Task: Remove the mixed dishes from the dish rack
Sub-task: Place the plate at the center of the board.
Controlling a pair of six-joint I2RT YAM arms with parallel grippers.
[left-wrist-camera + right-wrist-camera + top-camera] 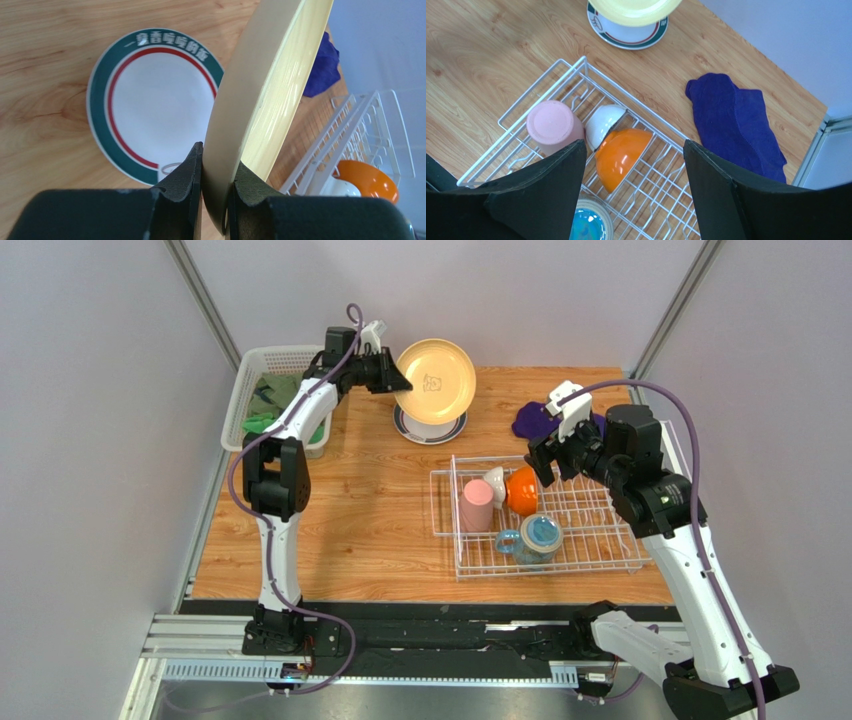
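Note:
My left gripper is shut on the rim of a cream-yellow plate. It holds the plate tilted on edge above a white plate with a green and red rim that lies on the table. The white wire dish rack holds a pink tumbler, a white bowl, an orange bowl and a mug with a blue top. My right gripper is open and empty above the orange bowl.
A purple cloth lies on the table behind the rack. A white mesh basket with green items stands at the back left edge. Bare wooden table lies left of the rack.

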